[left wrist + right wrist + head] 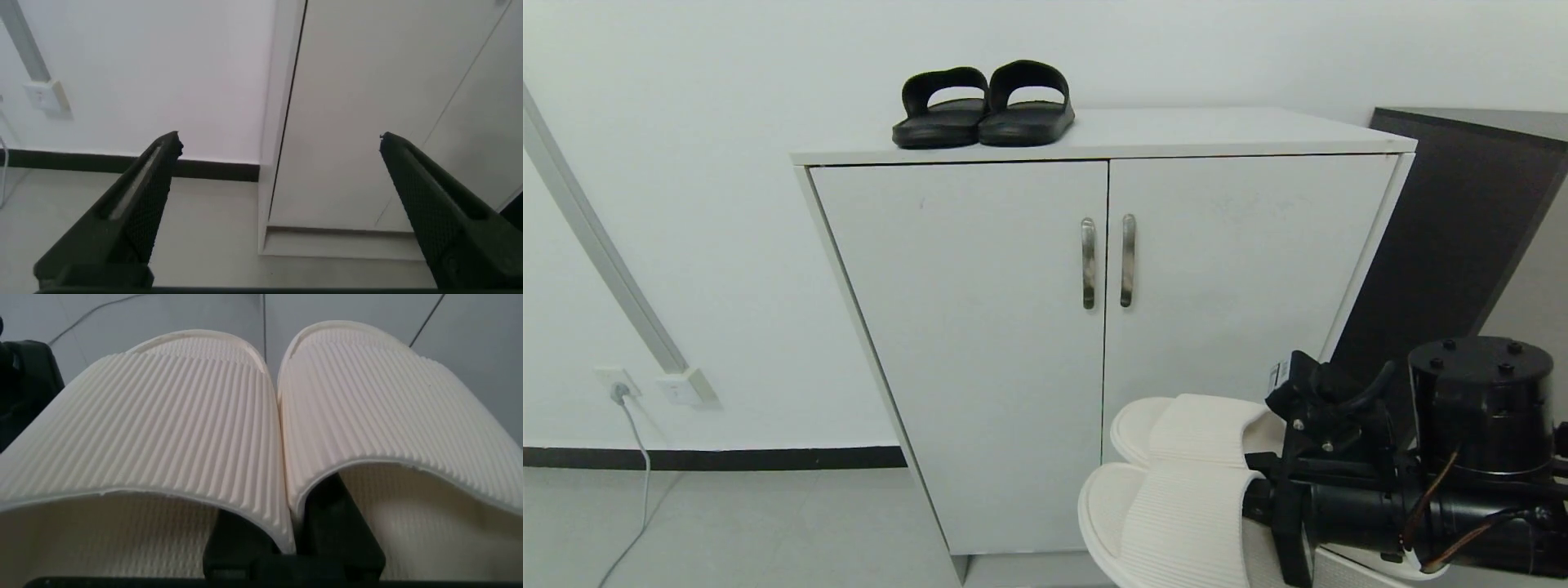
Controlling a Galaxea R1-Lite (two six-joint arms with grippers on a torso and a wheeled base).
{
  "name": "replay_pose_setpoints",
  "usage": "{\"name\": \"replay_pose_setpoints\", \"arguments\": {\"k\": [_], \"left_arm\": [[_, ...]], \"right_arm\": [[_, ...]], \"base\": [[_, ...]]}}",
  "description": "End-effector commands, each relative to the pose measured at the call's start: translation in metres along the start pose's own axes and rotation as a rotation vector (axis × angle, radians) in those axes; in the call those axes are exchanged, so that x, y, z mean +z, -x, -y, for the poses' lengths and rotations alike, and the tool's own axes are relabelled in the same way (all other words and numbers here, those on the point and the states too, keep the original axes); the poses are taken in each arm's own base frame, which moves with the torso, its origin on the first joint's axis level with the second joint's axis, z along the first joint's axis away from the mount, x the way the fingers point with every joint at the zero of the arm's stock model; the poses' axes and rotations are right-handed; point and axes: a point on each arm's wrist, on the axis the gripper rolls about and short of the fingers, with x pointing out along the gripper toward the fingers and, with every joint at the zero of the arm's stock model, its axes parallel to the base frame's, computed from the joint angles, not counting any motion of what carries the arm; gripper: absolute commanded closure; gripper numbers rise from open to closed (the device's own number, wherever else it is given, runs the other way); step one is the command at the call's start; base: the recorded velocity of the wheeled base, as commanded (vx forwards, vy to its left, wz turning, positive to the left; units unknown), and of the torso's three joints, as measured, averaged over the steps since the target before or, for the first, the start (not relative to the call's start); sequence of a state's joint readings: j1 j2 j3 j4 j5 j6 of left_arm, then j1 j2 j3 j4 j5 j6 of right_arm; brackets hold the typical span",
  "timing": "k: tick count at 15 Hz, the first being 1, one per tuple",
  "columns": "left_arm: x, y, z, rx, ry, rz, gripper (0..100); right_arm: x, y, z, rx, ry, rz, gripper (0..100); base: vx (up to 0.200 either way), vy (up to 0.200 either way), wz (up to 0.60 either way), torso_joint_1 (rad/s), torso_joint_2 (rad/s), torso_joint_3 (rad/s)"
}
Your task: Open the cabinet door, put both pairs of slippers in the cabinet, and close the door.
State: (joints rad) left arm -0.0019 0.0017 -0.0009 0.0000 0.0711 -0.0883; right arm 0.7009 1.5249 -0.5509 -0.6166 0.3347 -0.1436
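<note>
- Holding the white slippers (1184,482), the right gripper (294,535) sits at 5 o'clock in the head view. The pair projects from it toward 9 o'clock, toes toward the cabinet (980,343).
- In the right wrist view, the two ribbed straps lie side by side and touch along their inner edges. The black fingers (343,539) pass beneath those edges and are closed narrow on them.
- The white pair hangs in front of the lower part of the right door (1233,286). Contact with the door cannot be determined.
- The black slippers (983,106) stand side by side and touching on the cabinet top (1217,131), at 12 o'clock in the head view. They are at 11 o'clock from the right gripper and well apart from it.
- Both doors are closed. The left door (964,327) and the right door meet at the centre, with the two upright metal handles (1088,263) just beside each other.
- The left gripper (279,140) is spread wide and holds nothing. Between its fingers appear the cabinet's lower corner, the wall and the dark baseboard (204,170).
- A small white label (1278,371) is fixed to the right gripper's body. Its print is too small to read.
- A wall socket (617,382) with a cable plugged in lies at 9 o'clock in the head view.
</note>
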Motion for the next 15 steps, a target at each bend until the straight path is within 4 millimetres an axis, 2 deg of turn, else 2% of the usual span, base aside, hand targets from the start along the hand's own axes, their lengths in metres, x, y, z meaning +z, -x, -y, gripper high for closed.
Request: {"name": "replay_pose_setpoints", "arguments": {"k": [1,2,3,4,5,6,10,11,12,14,15], "left_arm": [[0.016,0.003,0.002,-0.02,0.005,0.045,0],[0.056,0.008,0.005,-0.032,0.013,0.095,0],[0.085,0.002,0.009,-0.067,0.011,0.079,0],[0.097,-0.01,0.012,-0.119,0.007,0.018,0],[0.099,-0.018,0.013,-0.146,0.007,-0.026,0],[0.1,-0.041,0.017,-0.218,0.01,-0.141,0],[0.102,-0.081,0.028,-0.543,0.051,-0.274,0],[0.102,-0.086,0.029,-0.572,0.057,-0.29,0],[0.102,-0.099,0.032,-0.625,0.07,-0.326,0],[0.101,-0.104,0.042,-0.733,0.114,-0.35,0],[0.105,-0.1,0.055,-0.861,0.17,-0.374,0]], "right_arm": [[-0.001,0.001,0.0,-0.002,0.004,0.003,100],[-0.002,0.001,0.0,-0.003,0.002,-0.002,100],[-0.004,0.0,0.0,-0.002,0.001,-0.006,100],[-0.004,0.0,0.0,-0.002,0.002,-0.007,100],[-0.004,0.001,0.0,-0.002,0.002,-0.006,100],[-0.005,0.003,-0.001,-0.004,0.004,-0.002,100],[-0.008,0.005,-0.006,0.01,0.031,-0.003,100],[-0.009,0.004,-0.006,0.012,0.031,-0.001,100],[-0.011,0.004,-0.006,0.017,0.031,-0.007,100],[-0.011,0.003,-0.007,0.022,0.032,-0.009,100],[-0.013,0.003,-0.01,0.034,0.036,-0.014,100]], "base": [[0.0,0.0,0.0,0.0,0.0,0.0],[0.0,0.0,0.0,0.0,0.0,0.0],[0.0,0.0,0.0,0.0,0.0,0.0],[0.0,0.0,0.0,0.0,0.0,0.0],[0.0,0.0,0.0,0.0,0.0,0.0],[0.0,0.0,0.0,-0.012,0.2,0.149],[0.0,0.0,0.0,0.0,0.05,0.034],[0.0,0.0,0.0,0.0,0.0,0.0],[0.0,0.0,0.0,0.0,0.0,0.0],[0.0,0.0,0.0,0.0,0.0,0.0],[0.0,0.0,0.0,0.0,0.0,0.0]]}}
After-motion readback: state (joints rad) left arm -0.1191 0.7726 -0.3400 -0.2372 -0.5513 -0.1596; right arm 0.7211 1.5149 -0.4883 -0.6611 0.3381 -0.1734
